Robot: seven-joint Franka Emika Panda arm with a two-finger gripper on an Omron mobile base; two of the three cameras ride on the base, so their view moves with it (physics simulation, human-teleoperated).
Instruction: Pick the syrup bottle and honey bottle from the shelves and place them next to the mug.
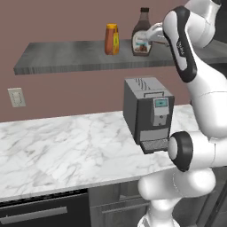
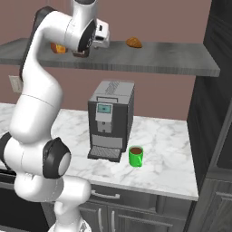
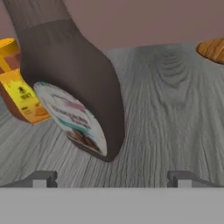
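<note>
**Tool spread before the syrup bottle on the shelf**

There were 2 bottles, 1 mug, 1 coffee machine and 1 pastry in the scene. The syrup bottle (image 1: 142, 34), dark brown with a dark cap, stood upright on the shelves (image 1: 66, 55), and the honey bottle (image 1: 111, 39), amber-orange with a yellow-orange cap, stood just beside it, toward the shelf's open end. In the hand view the syrup bottle (image 3: 70, 83) loomed close and tilted, with the honey bottle (image 3: 17, 87) partly behind it. The syrup's label was white and brown with small coloured marks; the honey's label was yellow with a small dark emblem. Only the word HONEY on the honey's label could be read.

The tool (image 3: 111, 177) hung level with the shelf, its 2 fingertips (image 3: 41, 178) set wide apart, the syrup bottle close ahead of them, untouched. It held nothing.

The pastry (image 2: 134, 42), golden brown, lay further along the shelf, well apart from the bottles. Below, on the white marble worktop (image 1: 57, 150), the grey coffee machine (image 2: 110, 118) stood with 1 small blue screen on its front. The green mug (image 2: 136, 156), with dark liquid inside, stood just beside the machine's drip tray. A wall switch plate (image 1: 17, 97) sat under the shelf's far end.
</note>
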